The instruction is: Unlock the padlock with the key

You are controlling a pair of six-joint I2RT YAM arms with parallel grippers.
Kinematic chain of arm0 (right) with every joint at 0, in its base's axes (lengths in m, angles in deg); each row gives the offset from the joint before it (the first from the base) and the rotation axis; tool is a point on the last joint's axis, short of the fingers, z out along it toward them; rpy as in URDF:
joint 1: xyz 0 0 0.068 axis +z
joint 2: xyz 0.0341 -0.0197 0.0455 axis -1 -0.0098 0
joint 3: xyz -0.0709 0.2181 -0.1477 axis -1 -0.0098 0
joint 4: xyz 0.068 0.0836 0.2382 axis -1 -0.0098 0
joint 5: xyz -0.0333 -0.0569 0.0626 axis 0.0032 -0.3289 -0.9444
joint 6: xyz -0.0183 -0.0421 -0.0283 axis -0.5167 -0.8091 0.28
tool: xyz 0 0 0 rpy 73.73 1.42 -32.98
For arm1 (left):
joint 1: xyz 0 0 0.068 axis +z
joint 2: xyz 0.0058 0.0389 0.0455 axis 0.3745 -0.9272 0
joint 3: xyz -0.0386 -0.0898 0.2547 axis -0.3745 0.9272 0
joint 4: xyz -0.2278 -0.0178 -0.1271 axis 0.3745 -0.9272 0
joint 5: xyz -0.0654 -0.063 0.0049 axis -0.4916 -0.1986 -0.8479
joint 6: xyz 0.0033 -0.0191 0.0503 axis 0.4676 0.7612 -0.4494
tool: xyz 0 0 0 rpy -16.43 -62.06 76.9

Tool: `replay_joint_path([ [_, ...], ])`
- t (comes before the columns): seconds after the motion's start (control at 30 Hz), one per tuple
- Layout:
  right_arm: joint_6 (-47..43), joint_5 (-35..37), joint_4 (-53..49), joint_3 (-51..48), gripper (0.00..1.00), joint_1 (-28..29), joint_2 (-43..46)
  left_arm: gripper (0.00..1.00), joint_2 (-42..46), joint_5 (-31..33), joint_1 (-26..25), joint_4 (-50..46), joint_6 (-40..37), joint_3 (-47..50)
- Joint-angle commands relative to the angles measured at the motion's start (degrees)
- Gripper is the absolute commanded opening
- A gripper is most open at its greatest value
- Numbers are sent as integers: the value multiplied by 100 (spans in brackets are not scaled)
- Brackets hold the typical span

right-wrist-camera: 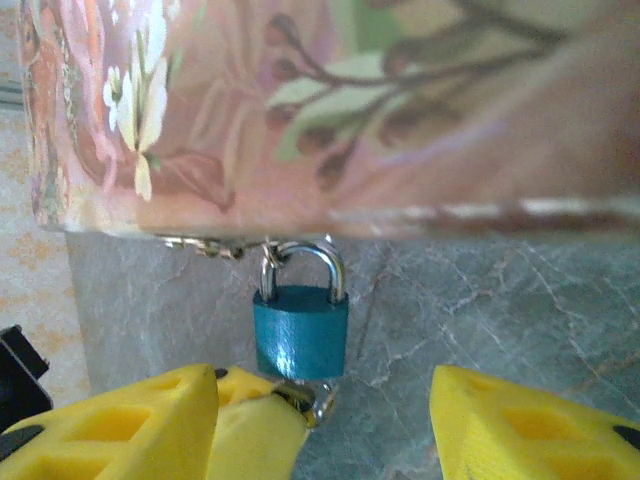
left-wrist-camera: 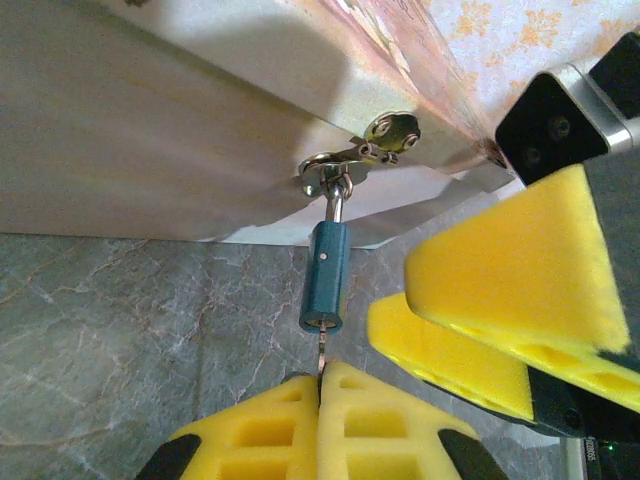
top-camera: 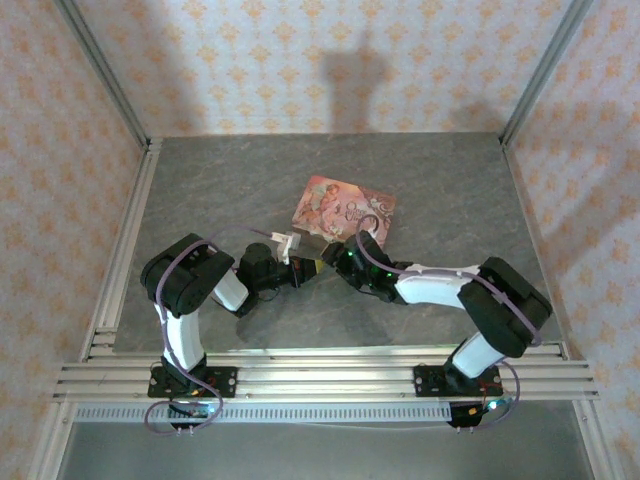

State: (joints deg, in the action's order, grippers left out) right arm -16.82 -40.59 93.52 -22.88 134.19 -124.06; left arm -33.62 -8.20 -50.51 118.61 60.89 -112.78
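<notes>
The small teal padlock (left-wrist-camera: 328, 272) (right-wrist-camera: 300, 330) hangs by its silver shackle from the hasp (left-wrist-camera: 372, 150) of the pink tin (top-camera: 343, 210). The shackle sits down in the body. My left gripper (left-wrist-camera: 321, 382) is shut on the key (left-wrist-camera: 322, 352), whose thin shaft enters the padlock's underside. Its yellow fingers (right-wrist-camera: 250, 430) show just below the padlock, with the key's metal head (right-wrist-camera: 312, 400) between them. My right gripper (right-wrist-camera: 330, 430) stands open just short of the padlock, one finger on each side and nothing between them. Its fingers (left-wrist-camera: 510, 270) are close on the right.
The tin rests flat on the grey marble-look table (top-camera: 450, 190), and the padlock is held out in front of it. Both arms meet at the table's middle (top-camera: 315, 265). Patterned walls and aluminium rails (top-camera: 130, 250) enclose the table.
</notes>
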Motion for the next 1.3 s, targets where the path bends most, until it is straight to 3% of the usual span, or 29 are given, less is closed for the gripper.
replay_joint_path([
  [0.0, 73, 395, 226, 185, 58, 59, -167, 0, 132, -106, -34, 112, -111, -23],
  [0.4, -39, 713, 230, 600, 56, 103, -752, 0, 218, -183, -37, 41, -140, -5],
  [0.63, 45, 674, 389, 689, 49, 104, -1027, 0, 347, -229, -40, -115, -213, 4],
  [1.07, 272, 469, 412, 613, 2, 104, -1245, 0, 427, -135, -36, -405, -381, -19],
  [1.27, 384, 253, 677, 487, 0, 104, -1310, 0, 493, -51, -29, -424, -287, -142],
])
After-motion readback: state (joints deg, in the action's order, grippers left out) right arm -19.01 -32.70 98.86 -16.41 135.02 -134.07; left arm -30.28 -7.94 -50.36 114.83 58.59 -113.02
